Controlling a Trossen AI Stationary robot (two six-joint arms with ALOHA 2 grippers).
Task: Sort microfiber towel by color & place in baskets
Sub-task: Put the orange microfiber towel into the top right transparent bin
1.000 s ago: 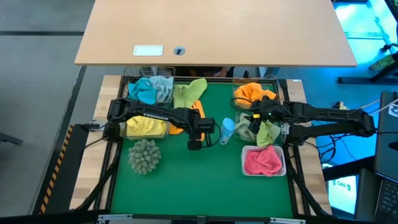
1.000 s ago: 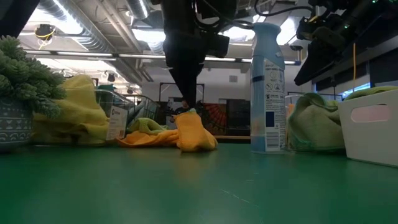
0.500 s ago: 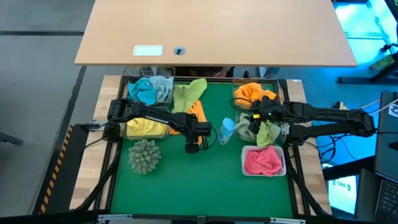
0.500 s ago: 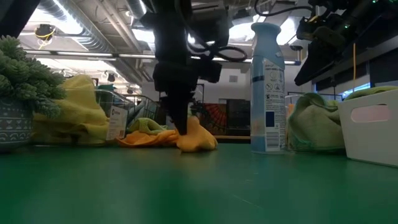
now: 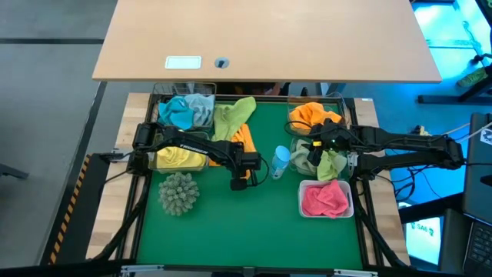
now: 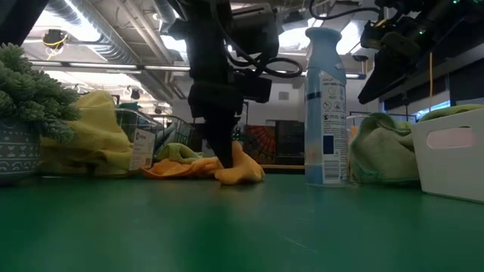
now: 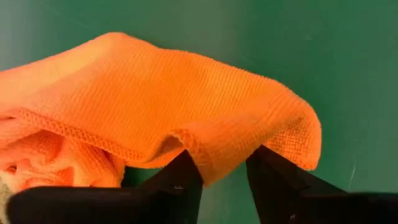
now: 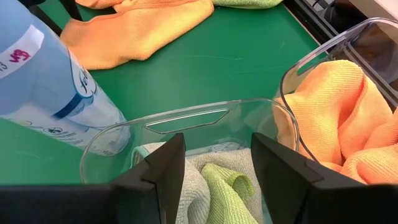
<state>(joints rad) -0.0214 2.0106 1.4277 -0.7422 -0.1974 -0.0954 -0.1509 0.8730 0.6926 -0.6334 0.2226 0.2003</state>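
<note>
Broadly, the green counter [image 5: 231, 231] carries everything, with a tan desk [image 5: 269, 38] beyond its far edge. Five baskets ring the counter: on the left, a clear one with light blue towels [image 5: 183, 110] and a clear one with a yellow towel [image 5: 178, 157]; on the right, a clear one with orange towels [image 5: 314, 115], a clear one with green towels [image 8: 217, 186] and, nearest the front, the white basket [image 5: 327, 201] holding a pink towel [image 5: 323, 198]. A spiky grey-green potted plant sits front left. A light green towel [image 5: 234, 115] lies loose on the counter at the back, and just beside it a loose orange towel [image 7: 174, 99] (partly under the left arm). A light-blue bottle [image 6: 325, 106] stands near mid-counter. The left gripper [image 7: 224, 171] is down at the counter, its fingers partly closed around a folded edge of the orange towel. The right gripper [image 8: 214, 155] hangs open above the green-towel basket, holding nothing.
</note>
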